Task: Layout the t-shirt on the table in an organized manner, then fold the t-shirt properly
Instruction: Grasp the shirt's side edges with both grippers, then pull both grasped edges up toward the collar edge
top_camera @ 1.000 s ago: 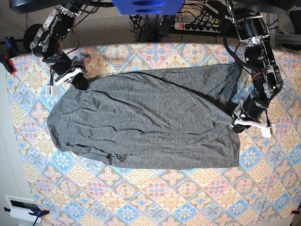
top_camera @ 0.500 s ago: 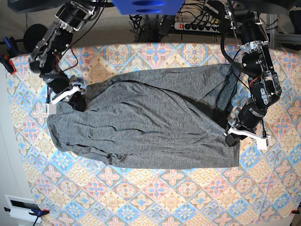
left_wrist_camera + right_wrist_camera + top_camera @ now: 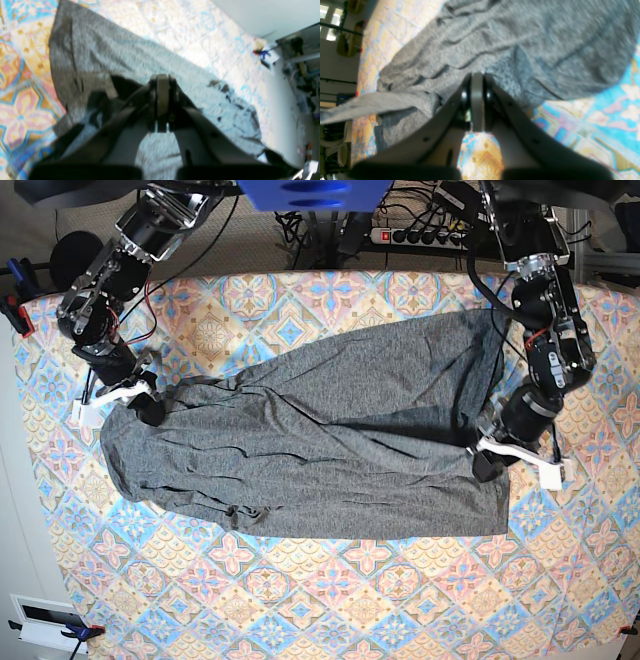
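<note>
Grey knit t-shirt [image 3: 310, 430] sprawls mid tabletop [image 3: 330, 600], soft, light, floppy; best taken by the edges. Left pincer [image 3: 487, 459] pinches its 3 o'clock edge, right pincer [image 3: 143, 405] its 9 o'clock edge. Both wrist views are blurry, and I can't spot sleeves or collar.

One overhead view, two close wrist views

The base camera looks straight down from above on the whole table [image 3: 330, 600], both arms at its far edge; each wrist camera sits behind its gripper, the left gripper [image 3: 162, 100] and the right gripper [image 3: 477, 100], looking along the fingers from close by, blurred; all three share the t-shirt [image 3: 310, 450] and patterned cloth.
</note>
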Tool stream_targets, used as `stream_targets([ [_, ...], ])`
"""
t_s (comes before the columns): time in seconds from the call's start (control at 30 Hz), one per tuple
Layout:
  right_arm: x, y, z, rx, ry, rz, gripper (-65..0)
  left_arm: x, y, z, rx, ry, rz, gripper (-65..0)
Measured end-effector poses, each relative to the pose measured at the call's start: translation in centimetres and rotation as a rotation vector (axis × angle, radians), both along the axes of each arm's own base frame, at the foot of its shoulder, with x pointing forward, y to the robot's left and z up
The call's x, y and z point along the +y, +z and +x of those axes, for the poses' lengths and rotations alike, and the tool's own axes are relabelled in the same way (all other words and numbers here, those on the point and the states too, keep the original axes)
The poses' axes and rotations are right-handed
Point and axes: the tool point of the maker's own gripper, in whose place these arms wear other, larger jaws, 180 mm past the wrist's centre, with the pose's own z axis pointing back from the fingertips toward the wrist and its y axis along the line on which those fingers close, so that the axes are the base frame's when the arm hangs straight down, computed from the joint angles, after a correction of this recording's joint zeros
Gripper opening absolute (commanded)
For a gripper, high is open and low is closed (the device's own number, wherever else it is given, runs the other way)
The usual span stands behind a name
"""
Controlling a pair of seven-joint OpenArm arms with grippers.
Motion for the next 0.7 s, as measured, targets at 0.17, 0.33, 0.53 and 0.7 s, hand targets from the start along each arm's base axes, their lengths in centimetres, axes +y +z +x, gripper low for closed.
stream_targets([
  [0.17, -0.1, -0.3, -0.2, 0.010, -0.001, -0.004, -65.0, -3.8, -4.1, -3.0, 0.124, -0.112, -0.004, -65.0],
  [0.33, 0.3, -2.0, -0.6, 0.052, -0.003, 0.039, -65.0, -6.4, -6.5, -5.1, 0.199, -0.199, 0.009, -65.0],
  [0.53, 0.5, -2.9, -0.8, 0.075, -0.004, 0.059, -65.0, -4.2, -7.5, -6.5, 0.249, -0.222, 0.098, -65.0],
  [0.7, 0.5, -2.9, -0.8, 0.073, -0.005, 0.061, -65.0, -1.4, -7.9, -8.6, 0.289, -0.218, 0.180, -65.0],
])
